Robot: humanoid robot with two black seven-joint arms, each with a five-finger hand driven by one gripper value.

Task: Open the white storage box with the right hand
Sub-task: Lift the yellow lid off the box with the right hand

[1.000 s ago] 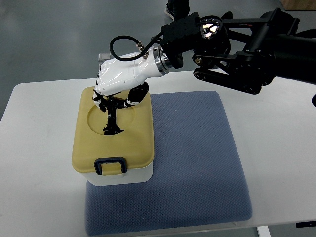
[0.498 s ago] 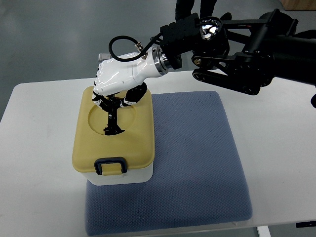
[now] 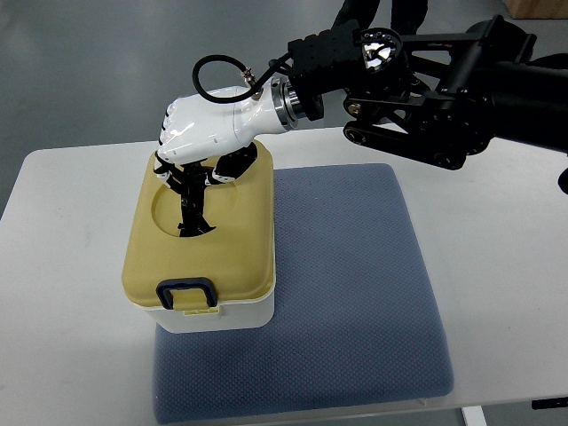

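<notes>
Right hand [image 3: 191,155] grips lid [image 3: 200,235] (front edge raised); mat [image 3: 355,293] bare alongside

The right arm [image 3: 444,89] reaches in from the right edge, black and bent. Its white right hand [image 3: 209,133] is tilted nearly sideways, and its dark fingers [image 3: 191,200] seem curled together.
</notes>
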